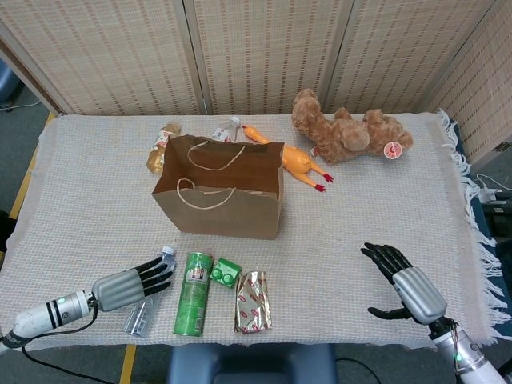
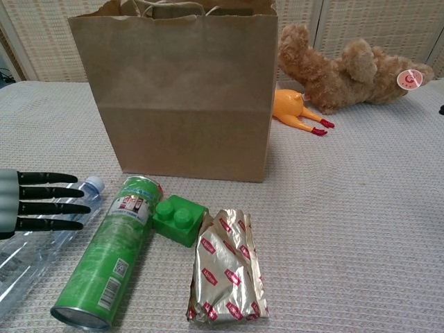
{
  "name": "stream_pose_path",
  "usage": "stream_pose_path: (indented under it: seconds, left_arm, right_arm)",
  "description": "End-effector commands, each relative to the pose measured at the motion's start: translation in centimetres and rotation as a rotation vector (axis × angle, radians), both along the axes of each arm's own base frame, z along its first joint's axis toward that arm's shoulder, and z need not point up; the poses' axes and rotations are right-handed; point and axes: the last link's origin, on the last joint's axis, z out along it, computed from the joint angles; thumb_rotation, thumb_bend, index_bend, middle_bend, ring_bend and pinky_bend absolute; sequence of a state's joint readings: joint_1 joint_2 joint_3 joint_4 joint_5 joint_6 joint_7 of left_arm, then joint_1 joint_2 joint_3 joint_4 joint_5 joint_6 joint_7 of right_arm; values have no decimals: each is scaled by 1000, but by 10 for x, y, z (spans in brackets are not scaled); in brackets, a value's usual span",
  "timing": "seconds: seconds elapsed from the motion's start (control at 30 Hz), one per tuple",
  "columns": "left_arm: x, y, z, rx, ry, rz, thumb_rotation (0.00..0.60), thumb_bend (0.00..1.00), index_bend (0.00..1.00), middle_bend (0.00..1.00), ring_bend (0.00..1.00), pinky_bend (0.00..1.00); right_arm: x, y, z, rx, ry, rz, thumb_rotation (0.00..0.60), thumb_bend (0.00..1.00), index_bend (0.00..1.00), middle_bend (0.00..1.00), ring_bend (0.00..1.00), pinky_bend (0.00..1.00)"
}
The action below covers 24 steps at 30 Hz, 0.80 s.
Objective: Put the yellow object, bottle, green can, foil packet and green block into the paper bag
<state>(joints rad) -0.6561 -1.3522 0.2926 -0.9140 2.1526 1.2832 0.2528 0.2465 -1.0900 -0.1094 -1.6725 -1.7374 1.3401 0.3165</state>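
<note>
The paper bag (image 1: 218,192) stands upright and open on the table (image 1: 96,200), a little left of the middle and nearer to the far edge. Near the front edge lie four task things in a row. The green can (image 2: 109,252) lies on its side, with a label in red and white whose writing is too small to read. The green block (image 2: 178,219) touches the can's upper part on its right. The foil packet (image 2: 226,269) lies just right of the block; it is silver with small red marks printed on it, not readable. The clear bottle (image 2: 41,236) lies left of the can, its cap pointing to the bag.

The left hand (image 1: 128,286) lies flat over the bottle with fingers straight and apart, holding nothing. The right hand (image 1: 404,284) hovers near the front right corner, fingers spread and a little curled, also empty; the chest view does not show it.

The yellow object (image 1: 292,160), a rubber chicken, lies behind the bag's right side. The teddy bear (image 1: 352,134) lies beside it at the far edge and has a round pink tag; the chest view shows a red letter on it, maybe a G.

Only the head view shows two more bottles (image 1: 162,146) behind the bag and the bag's inside, where I see only its handles.
</note>
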Motion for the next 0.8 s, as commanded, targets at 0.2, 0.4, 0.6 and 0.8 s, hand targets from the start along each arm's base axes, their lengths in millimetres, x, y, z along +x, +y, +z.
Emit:
stream_pose_path:
  seconds: [0.2,0.4,0.6,0.8]
  left_arm:
    - [-2,2,-2,-16,69,-24,600,400,0,0,0,51]
    - [-4,-2,-6,-60,104,-27,600,419,113,49,18,157]
    - [1,-6,-6,-110,66,-36,600,656,501,550,517,617]
    - [4,-3,1,-108,61,-55,600,732,662,726,676,749]
  right_arm:
    - [0,0,0,4,-4,-5,600,29,0,0,0,0]
    - [0,0,0,2,-5,-5,600,29,0,0,0,0]
    - [0,0,1,1,-7,-5,600,29,0,0,0,0]
    - [0,0,1,-3,-9,-3,600,29,0,0,0,0]
